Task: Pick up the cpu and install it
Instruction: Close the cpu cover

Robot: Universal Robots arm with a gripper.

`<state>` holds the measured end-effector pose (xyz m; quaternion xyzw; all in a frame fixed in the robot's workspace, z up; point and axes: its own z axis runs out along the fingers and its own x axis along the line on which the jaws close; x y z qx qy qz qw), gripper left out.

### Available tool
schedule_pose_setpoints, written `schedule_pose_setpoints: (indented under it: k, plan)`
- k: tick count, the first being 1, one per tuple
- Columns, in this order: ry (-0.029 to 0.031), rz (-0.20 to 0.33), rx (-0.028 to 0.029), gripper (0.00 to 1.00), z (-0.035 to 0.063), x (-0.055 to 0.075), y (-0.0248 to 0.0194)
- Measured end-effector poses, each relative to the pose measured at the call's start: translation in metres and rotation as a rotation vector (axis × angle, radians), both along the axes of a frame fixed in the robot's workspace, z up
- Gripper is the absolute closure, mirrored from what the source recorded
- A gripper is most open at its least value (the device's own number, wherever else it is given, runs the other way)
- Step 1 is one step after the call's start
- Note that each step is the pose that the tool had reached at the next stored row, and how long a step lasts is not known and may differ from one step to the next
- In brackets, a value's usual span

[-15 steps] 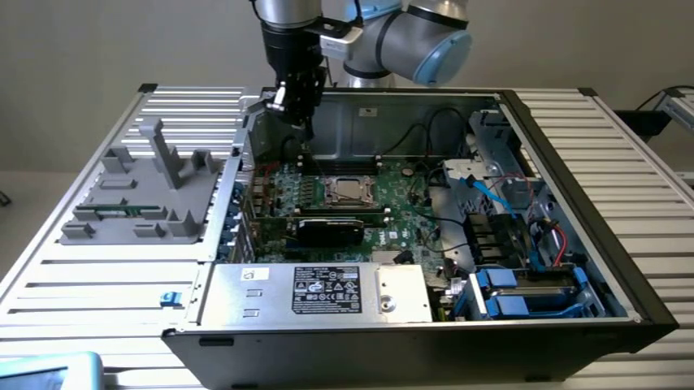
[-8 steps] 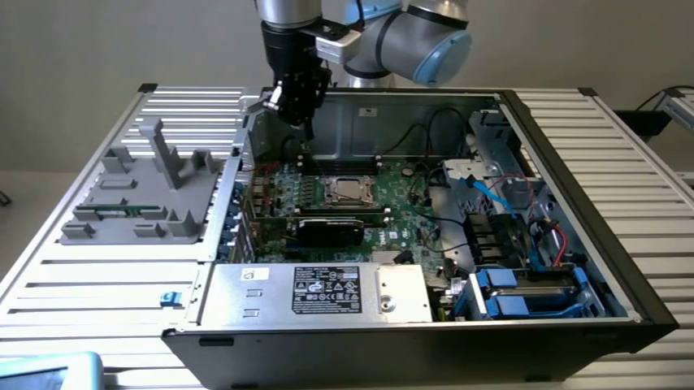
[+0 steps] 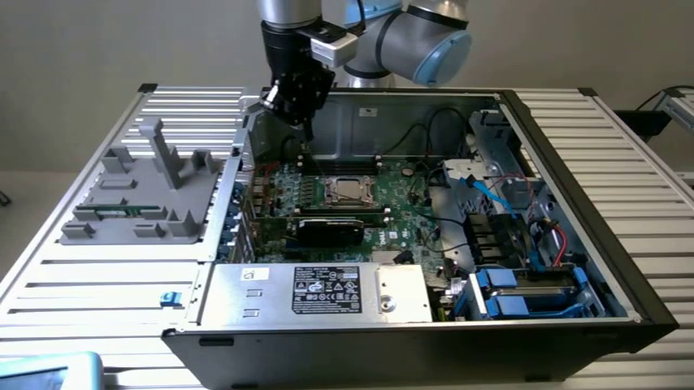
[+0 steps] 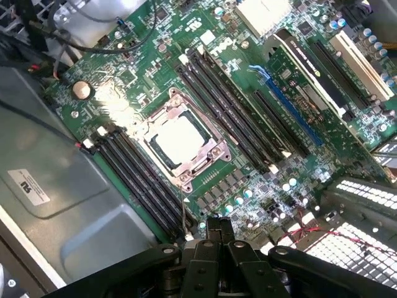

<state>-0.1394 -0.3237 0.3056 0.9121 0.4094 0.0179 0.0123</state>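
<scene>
I observed the end effector (image 3: 308,130) clenched, its fingertips (image 4: 218,225) pressed together with nothing between them. It hung above the motherboard (image 3: 407,213), apart from the socket (image 4: 214,151), on the side of the socket facing the case's rear wall and toward the exterior view's left. The cpu (image 3: 349,189) lay flat inside the socket, its silver top (image 4: 180,139) facing up and the socket's metal frame bordering it on all sides. Black memory slots (image 4: 229,105) ran along two opposite sides of the socket. A black card (image 3: 331,231) sat near the socket, on the side away from the end effector. A grey fixture (image 3: 141,199) rested on the worktop (image 3: 97,280) outside the case, well apart from the socket.
</scene>
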Motion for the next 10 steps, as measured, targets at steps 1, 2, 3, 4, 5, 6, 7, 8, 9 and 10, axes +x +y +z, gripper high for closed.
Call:
schedule_pose_setpoints:
  k: [1,2,3,4,5,6,7,8,9,10]
  plan:
    - [0.0,-0.016,0.0,0.89,0.0,0.0,0.0]
    - [0.0,-0.032,0.0,0.89,0.0,0.0,0.0]
    - [0.0,-0.047,0.0,0.89,-0.0001,0.0,0.0]
    - [0.0,-0.064,0.0,0.89,-0.0001,0.0,0.0]
    - [0.0,-0.081,0.0,0.89,-0.0001,0.0,0.0]
    - [0.0,-0.096,0.0,0.89,-0.0001,0.0,0.0]
    - [0.0,-0.112,0.0,0.89,-0.0001,0.0,0.0]
    - [0.0,-0.128,0.0,0.89,-0.0001,0.0,0.0]
    - [0.0,-0.143,0.0,0.89,-0.0001,0.0,0.0]
    - [0.0,-0.159,0.0,0.89,-0.0002,0.0,0.0]
